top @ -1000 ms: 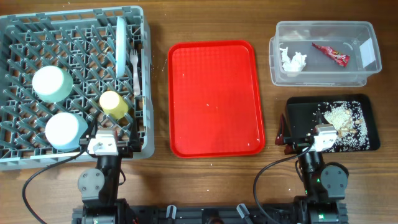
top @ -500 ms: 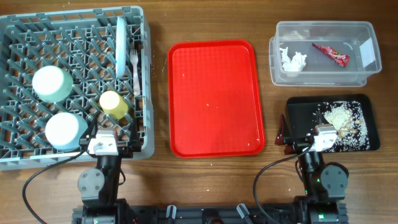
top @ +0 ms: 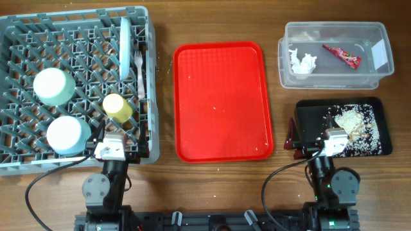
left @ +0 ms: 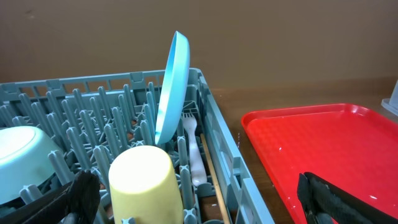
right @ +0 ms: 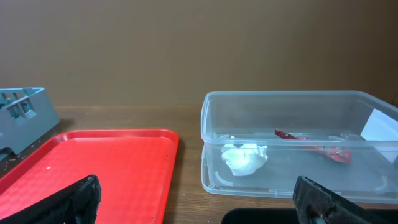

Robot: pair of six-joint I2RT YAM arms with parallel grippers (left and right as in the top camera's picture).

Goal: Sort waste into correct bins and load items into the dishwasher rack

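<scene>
The grey dishwasher rack (top: 151, 96) at the left holds two mint bowls (top: 51, 85) (top: 67, 133), a yellow cup (top: 117, 107), an upright plate (top: 124, 48) and a white fork (top: 139, 74). My left gripper (top: 121, 140) hangs open at the rack's near right corner, with the cup (left: 146, 183) between and just ahead of its fingers, untouched. The clear tub (top: 334, 29) contains a tissue (top: 303, 62) and a red wrapper (top: 341, 56). Rice crumbs (top: 356, 125) lie in the black tray (top: 308, 125). My right gripper (top: 332, 133) is open and empty at that tray's near edge.
A large red tray (top: 223, 101) lies between the rack and the bins, with a few tiny specks on it. Bare wooden table surrounds everything. In the right wrist view, the tub (right: 298, 99) is straight ahead and the red tray (right: 93, 162) to the left.
My left wrist has shifted slightly to the right. Everything else is as it was.
</scene>
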